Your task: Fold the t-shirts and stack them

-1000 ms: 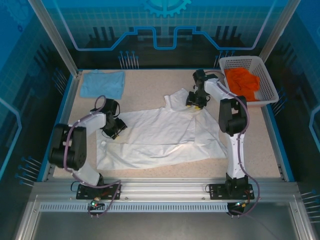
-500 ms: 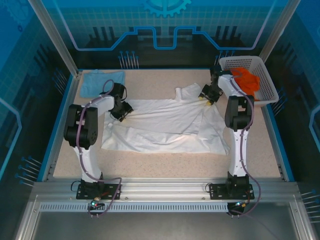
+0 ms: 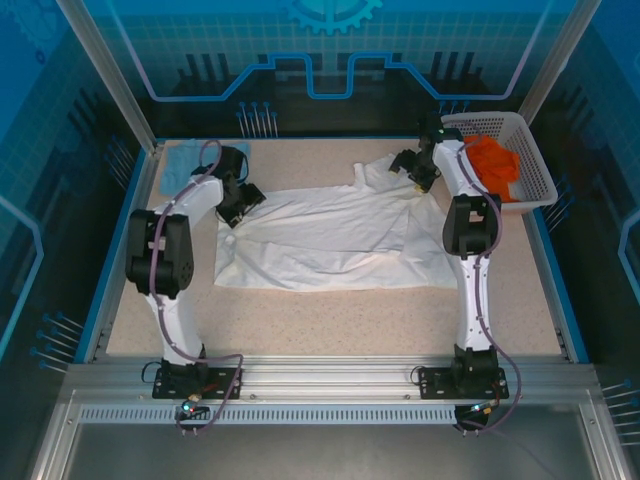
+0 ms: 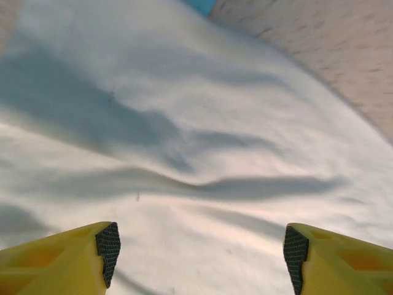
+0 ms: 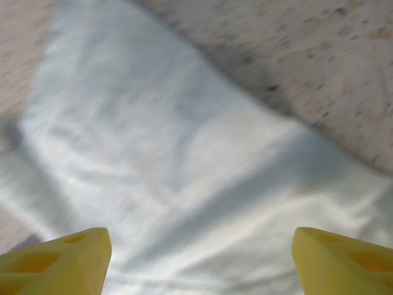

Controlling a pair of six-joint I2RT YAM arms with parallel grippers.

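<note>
Now that both arms have carried its far edge away from their bases and let go, the white t-shirt lies spread wide across the middle of the counter, flatter than a second ago, when it sat nearer and bunched along its near hem. The left pincer hangs over the shirt's far left corner. In its wrist view the yellow fingers stand well apart, with only rippled white cloth below and nothing between them. The right pincer sits at the far right, near the collar and sleeve, just beside the basket that holds an orange cloth. Its jaws are likewise spread and empty above the fabric.

I judge that the spreading step is done and the first fold can begin, although soft wrinkles remain near the left side and the collar area looks a little rumpled. The light blue t-shirt lies in the far left corner of the counter, partly hidden behind the left arm and apart from the white one, so stacking is not yet started.

No brand, label or writing can be read anywhere. The upward face of the white shirt looks plain.
</note>
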